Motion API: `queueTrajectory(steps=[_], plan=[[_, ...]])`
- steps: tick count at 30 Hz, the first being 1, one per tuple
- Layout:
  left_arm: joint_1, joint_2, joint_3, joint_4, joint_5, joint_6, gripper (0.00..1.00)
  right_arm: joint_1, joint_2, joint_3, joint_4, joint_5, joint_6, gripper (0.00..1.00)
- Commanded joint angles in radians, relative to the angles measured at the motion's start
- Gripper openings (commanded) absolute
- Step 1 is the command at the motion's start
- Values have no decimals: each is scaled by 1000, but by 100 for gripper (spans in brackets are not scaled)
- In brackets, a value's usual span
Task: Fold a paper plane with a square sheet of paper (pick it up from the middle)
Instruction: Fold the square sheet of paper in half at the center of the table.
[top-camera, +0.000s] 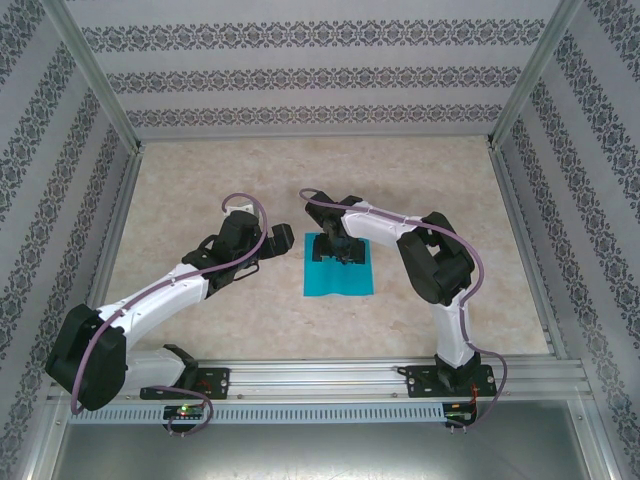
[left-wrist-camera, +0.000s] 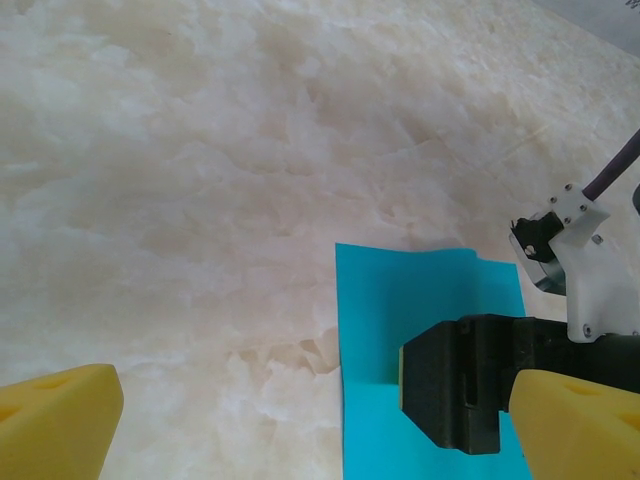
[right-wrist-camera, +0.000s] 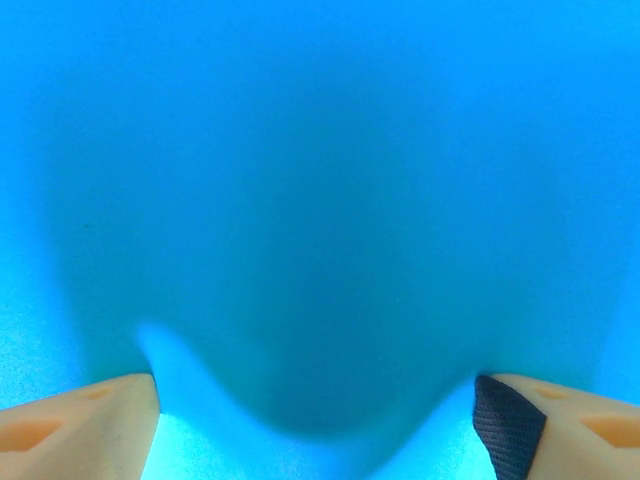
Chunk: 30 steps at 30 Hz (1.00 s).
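Progress: early, no fold made. Square sheet of thin teal-blue paper (top-camera: 338, 278) lies unfolded on the pale marbled tabletop (top-camera: 200, 180), about midway between its left and right edges and slightly nearer the near edge. No crease is visible in the overhead view.

Right tool (top-camera: 338, 250) is down on the far half of the sheet. In its wrist view the yellow pads (right-wrist-camera: 80, 415) stand wide apart and touch the paper, which humps up between them. Judged: start of the middle pinch, sheet not yet gripped or lifted.

Left tool (top-camera: 280, 238) is wide, holds nothing, and sits just off the sheet's left edge.

Left to do: finish the pick-up, then every crease of the dart.
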Motion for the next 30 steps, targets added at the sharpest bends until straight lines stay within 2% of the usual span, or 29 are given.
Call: queueTrajectory(steps=[1,4,8,14,18,22,26,30], plan=[[10,-11,21,-33,10,11,100,2,-9,-31,31,-64,-28,80],[9,-14,24,-35,10,10,100,2,-28,-33,47,-80,-33,72],[10,-18,25,-42,8,8,100,0,-50,-36,60,-97,-34,54],[10,-26,28,-59,7,8,100,-4,-118,-79,131,-154,-32,37],[9,-32,22,-53,2,4,100,-13,-168,-105,206,-260,-7,33],[10,-29,27,-49,7,2,100,-29,-214,-148,331,-426,52,33],[10,-26,28,-51,12,0,100,-52,-276,-253,621,-596,195,35],[9,-27,23,-43,20,-10,100,-71,-255,-334,910,-704,347,36]])
